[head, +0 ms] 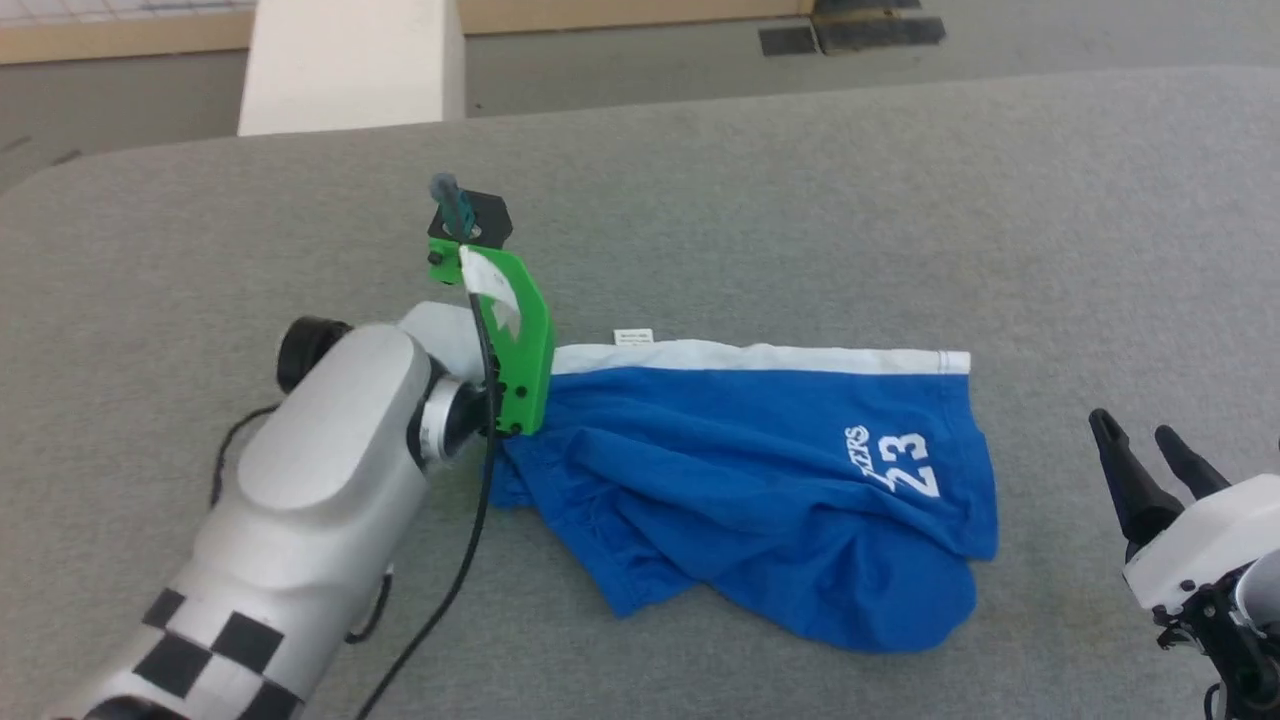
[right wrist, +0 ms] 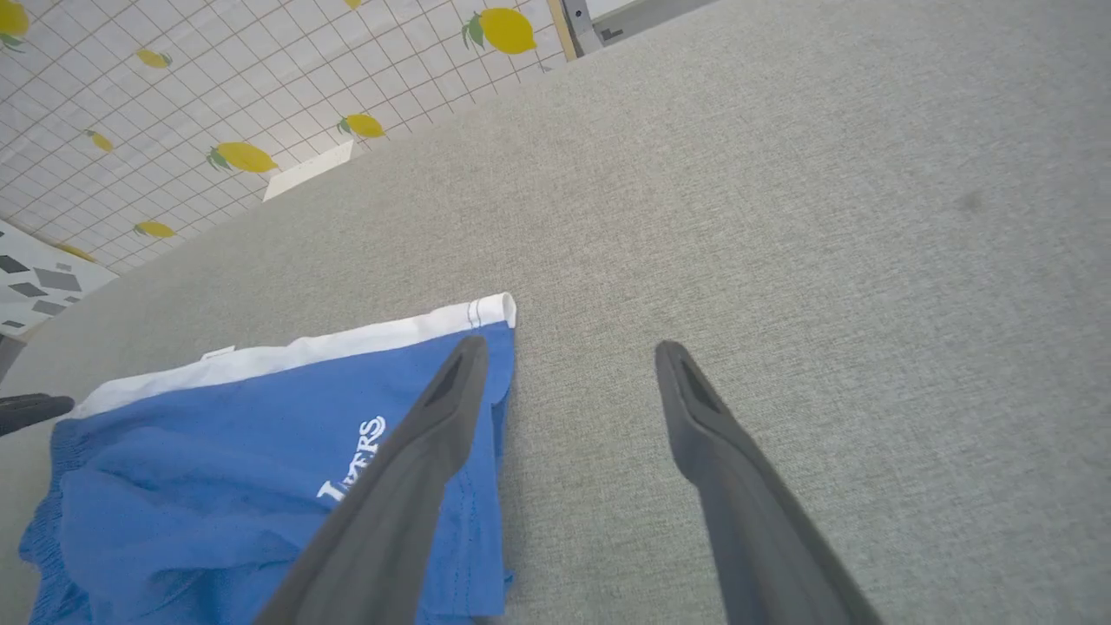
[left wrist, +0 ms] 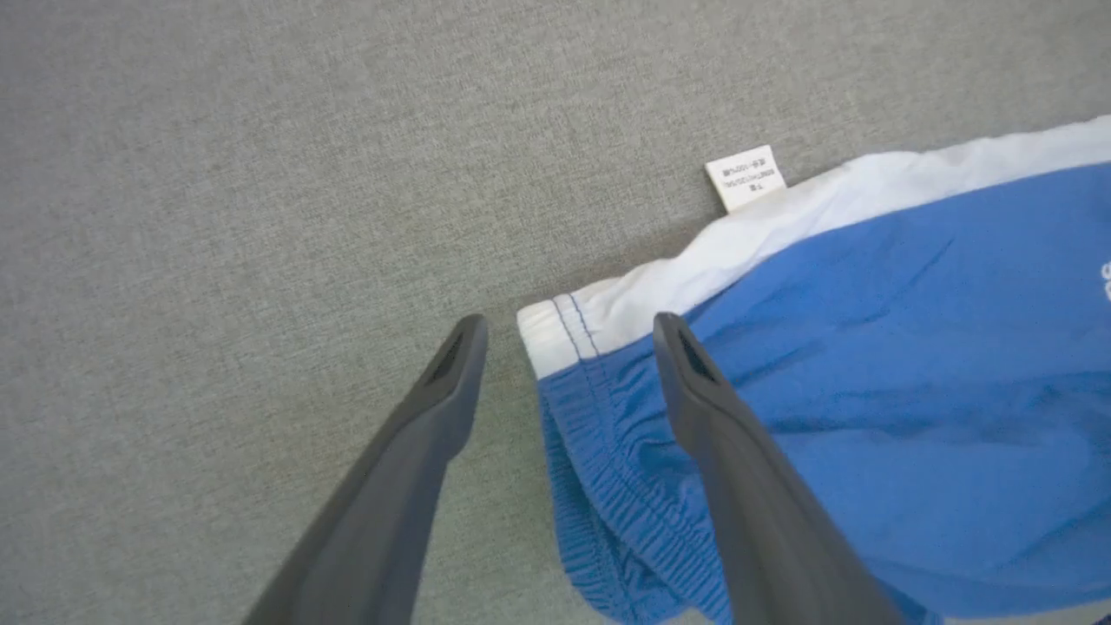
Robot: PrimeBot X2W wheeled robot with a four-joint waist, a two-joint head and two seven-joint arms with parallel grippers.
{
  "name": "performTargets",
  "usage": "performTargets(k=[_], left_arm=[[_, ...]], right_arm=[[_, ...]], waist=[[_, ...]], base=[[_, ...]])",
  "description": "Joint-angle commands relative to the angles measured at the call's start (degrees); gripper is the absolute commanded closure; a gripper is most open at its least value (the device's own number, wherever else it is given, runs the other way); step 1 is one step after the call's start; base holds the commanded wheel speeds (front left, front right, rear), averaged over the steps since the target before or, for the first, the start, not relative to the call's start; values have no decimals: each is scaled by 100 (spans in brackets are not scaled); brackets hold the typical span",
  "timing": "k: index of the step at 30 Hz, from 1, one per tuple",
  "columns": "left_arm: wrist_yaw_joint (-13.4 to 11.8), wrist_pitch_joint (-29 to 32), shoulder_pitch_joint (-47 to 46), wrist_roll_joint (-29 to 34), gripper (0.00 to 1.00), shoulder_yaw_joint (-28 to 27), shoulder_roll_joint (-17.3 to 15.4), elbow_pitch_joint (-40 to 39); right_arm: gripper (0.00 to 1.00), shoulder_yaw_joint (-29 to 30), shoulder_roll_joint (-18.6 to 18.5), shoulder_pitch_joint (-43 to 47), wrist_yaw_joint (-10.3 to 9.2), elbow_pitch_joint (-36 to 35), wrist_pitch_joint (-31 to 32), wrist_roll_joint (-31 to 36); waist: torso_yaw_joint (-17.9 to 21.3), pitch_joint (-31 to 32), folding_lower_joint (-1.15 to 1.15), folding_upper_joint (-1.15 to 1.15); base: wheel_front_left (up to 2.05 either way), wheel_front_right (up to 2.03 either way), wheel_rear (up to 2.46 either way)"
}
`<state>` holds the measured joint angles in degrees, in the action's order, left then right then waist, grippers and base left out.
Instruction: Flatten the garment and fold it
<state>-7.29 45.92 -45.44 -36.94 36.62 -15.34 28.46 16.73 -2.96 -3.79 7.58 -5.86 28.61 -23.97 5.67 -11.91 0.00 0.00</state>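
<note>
Garment (head: 750, 480): bright blue shorts of thin, smooth cloth. Lies about the middle of the desk (head: 800, 200), lengthwise from left to right. Bears a white band (head: 760, 357) along its far side, slightly wavy. Bunches into soft folds and a rounded bulge on the side toward the near edge. Carries a white print (head: 915, 465) reading "23" under partly creased letters, toward the right end. Ends on the left in a gathered, ribbed elastic waistband (left wrist: 625, 521). Pokes a small rectangular white tag (left wrist: 746, 178) out past the band onto bare desk.

Desk: grey, with a fine woven, felt-like surface and rounded far corners.

Left forearm (head: 320, 470): silvery, smooth, checked black and white low down. Rises from the near left corner toward the middle, with a green bracket (head: 515, 340) at the wrist and a black cable (head: 460, 580) trailing.

Left end effector (left wrist: 568, 325): points down at the waistband's white corner. Spread wide, one dark tapered finger over bare desk, the other over blue cloth. Grips nothing; contact with the cloth too close to call.

Right end effector (head: 1133, 430): sits near the right edge, apart from the garment, fingers aimed at the far edge. Splayed wide, nothing between.
</note>
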Motion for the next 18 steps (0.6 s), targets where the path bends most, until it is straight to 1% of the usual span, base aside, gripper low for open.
performTargets(k=[1, 3, 6, 9, 13, 14, 15, 16, 18], left_arm=[[-32, 162, -131, 83, 0, 70, -92, 59], [-8, 384, -186, 113, 0, 161, -140, 136], [3, 555, -202, 178, 0, 270, -211, 255], [12, 613, -171, 191, 0, 329, -232, 369], [70, 590, -60, 85, 0, 332, -178, 445], [82, 597, -32, 52, 16, 328, -163, 466], [104, 585, -2, 6, 65, 315, -143, 477], [118, 542, 21, -37, 100, 287, -120, 472], [161, 484, 70, -138, 100, 236, -77, 457]], right_arm=[[0, -8, 8, -116, -9, 18, -66, -30], [0, -2, 8, -135, -9, 30, -90, -28], [0, 0, 8, -162, -9, 46, -121, -35], [0, -22, 8, -195, -9, 53, -148, -41], [0, -39, 8, -231, -9, 68, -166, -39], [0, -45, 8, -242, -9, 77, -165, -40], [0, -49, 8, -255, -9, 89, -165, -41], [0, -50, 8, -265, -9, 97, -168, -40], [0, -49, 8, -274, -9, 110, -172, -26]], waist=[[169, -189, 0, 0], [208, -257, 0, 0], [249, -347, 0, 0], [270, -414, 0, 0], [256, -472, 0, 0], [248, -478, 0, 0], [237, -483, 0, 0], [227, -485, 0, 0], [192, -480, 0, 0]], base=[[0, 0, 0], [0, 0, 0], [0, 0, 0], [0, 0, 0], [0, 0, 0], [0, 0, 0], [0, 0, 0], [0, 0, 0], [0, 0, 0]])
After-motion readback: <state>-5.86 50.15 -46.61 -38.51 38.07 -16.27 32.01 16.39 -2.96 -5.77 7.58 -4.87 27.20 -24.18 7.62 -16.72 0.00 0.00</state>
